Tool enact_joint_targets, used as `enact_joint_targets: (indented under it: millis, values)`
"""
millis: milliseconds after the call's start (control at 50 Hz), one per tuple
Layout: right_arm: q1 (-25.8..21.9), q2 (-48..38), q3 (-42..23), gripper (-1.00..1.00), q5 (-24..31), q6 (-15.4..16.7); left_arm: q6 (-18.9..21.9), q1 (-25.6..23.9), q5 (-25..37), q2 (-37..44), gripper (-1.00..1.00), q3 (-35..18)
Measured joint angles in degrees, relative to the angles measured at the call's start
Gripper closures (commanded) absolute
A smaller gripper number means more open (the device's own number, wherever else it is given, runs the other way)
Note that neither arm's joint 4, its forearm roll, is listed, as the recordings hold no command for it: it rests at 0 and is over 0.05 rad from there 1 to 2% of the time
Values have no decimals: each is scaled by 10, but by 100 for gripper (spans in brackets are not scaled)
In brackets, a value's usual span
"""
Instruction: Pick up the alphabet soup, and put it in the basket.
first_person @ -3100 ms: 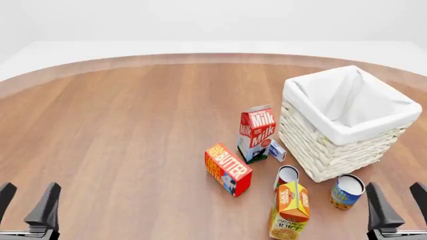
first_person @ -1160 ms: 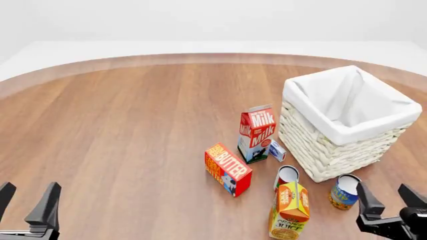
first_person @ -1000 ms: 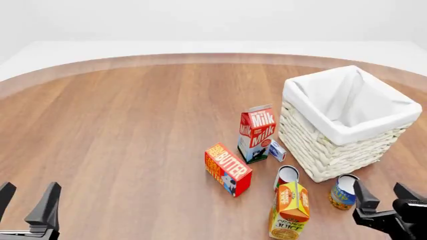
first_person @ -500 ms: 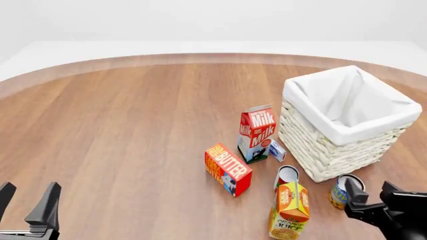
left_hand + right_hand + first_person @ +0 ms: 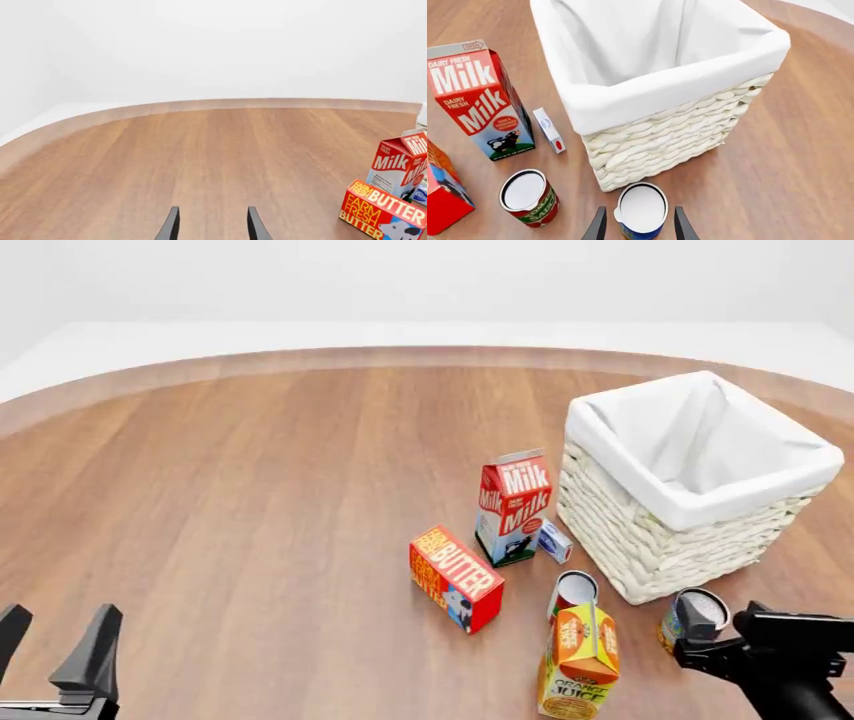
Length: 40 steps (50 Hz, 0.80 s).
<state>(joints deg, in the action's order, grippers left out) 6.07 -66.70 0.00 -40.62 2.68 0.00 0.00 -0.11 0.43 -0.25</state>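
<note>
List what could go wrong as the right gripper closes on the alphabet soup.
1. The alphabet soup stands right against the basket, so the far-side finger of the right gripper may snag the wicker wall.
2. The fingers straddle the can only near its top; a shallow grip could let it slip or tip.
3. The red-labelled can and orange juice carton stand close by and might get knocked during the lift.

The table [image 5: 267, 500] was smooth wood with a soft sheen. The basket [image 5: 680, 135] was rough woven wicker, its lining matt white cloth. The alphabet soup [image 5: 642, 210] had a pale metal lid and what looked like a paper label. The milk carton [image 5: 480, 100] and butter box [image 5: 455, 577] looked like printed card, faintly glossy.
</note>
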Motion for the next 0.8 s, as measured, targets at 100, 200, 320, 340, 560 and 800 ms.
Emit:
enact_joint_targets:
  millis: [100,200,320,340,560,800]
  values:
    - [0,-51,0,-100,-44,6,0,0,0,0,-100,0]
    - [-2,-114,0,-100,-98,11,0,0,0,0,-100,0]
    - [-2,-187,0,-100,-161,15,0,0,0,0,-100,0]
    - [-2,-199,0,-100,-171,15,0,0,0,0,-100,0]
    - [0,-298,0,-100,-250,20,0,0,0,0,-100,0]
    - [3,-339,-1,100,-282,25,0,0,0,0,-100,0]
